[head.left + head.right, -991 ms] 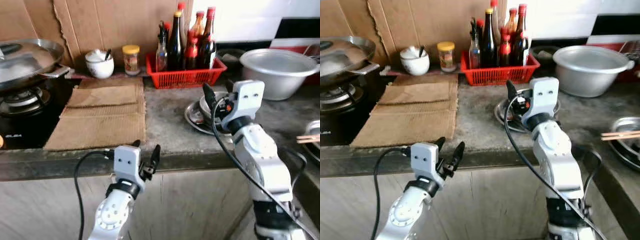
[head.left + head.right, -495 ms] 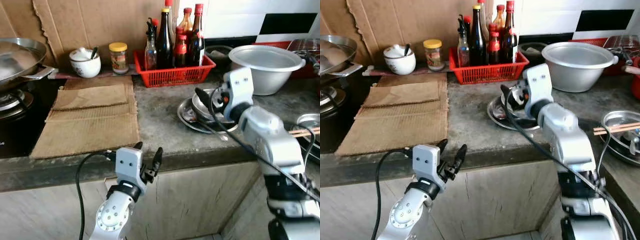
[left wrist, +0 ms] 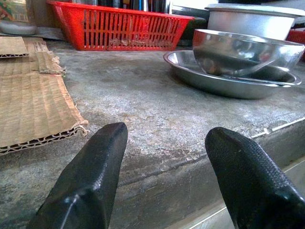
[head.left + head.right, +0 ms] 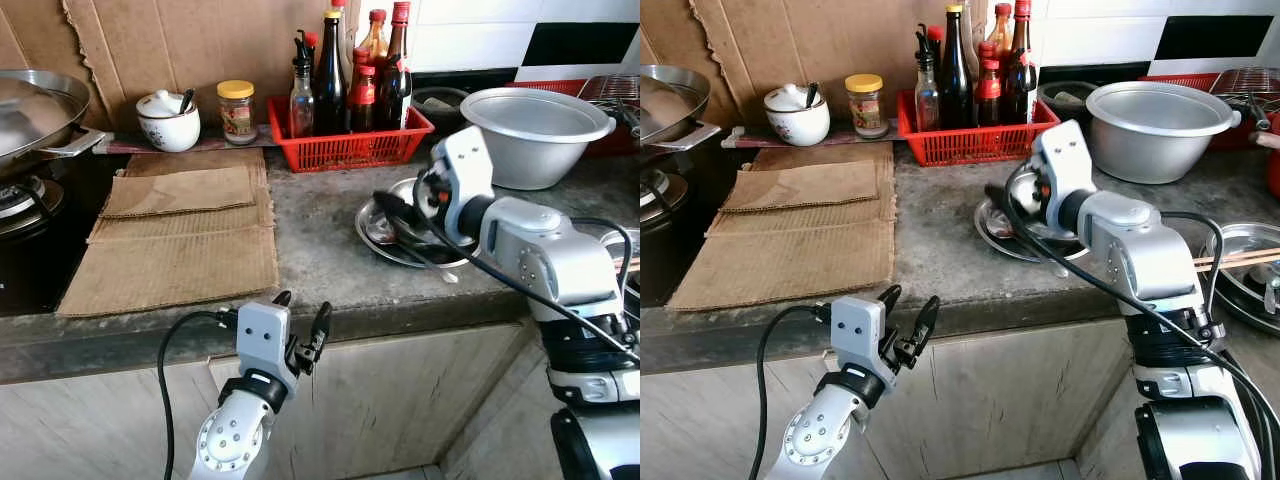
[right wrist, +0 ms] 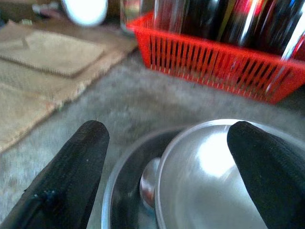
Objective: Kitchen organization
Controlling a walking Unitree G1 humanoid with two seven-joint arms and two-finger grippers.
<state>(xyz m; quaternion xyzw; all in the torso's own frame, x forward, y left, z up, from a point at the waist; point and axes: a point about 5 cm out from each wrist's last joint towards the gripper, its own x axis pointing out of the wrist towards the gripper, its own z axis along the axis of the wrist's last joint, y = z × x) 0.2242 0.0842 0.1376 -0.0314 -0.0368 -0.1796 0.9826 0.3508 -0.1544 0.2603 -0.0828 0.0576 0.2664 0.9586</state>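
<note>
A steel plate (image 4: 378, 240) lies on the stone counter, holding a steel bowl (image 5: 214, 171) and a spoon (image 5: 150, 180). My right gripper (image 5: 167, 131) hovers open just over them, one finger on each side of the bowl's near rim, not touching. From the head, the right gripper (image 4: 402, 208) reaches in from the right above the plate. My left gripper (image 4: 303, 305) is open and empty below the counter's front edge. In the left wrist view the bowl (image 3: 243, 50) and plate (image 3: 209, 83) sit further back on the counter.
A red basket (image 4: 350, 150) of sauce bottles stands behind the plate, with a large metal basin (image 4: 535, 125) to its right. Cardboard mats (image 4: 180, 230) cover the counter's left, beside a wok (image 4: 30, 100) on the stove. A white pot (image 4: 165, 120) and jar (image 4: 237, 110) stand at the back. Chopsticks rest on a pan lid (image 4: 1240, 265).
The camera has shifted. My right gripper has swung lower and further left over the plate and bowl. The left gripper stays open below the counter edge.
</note>
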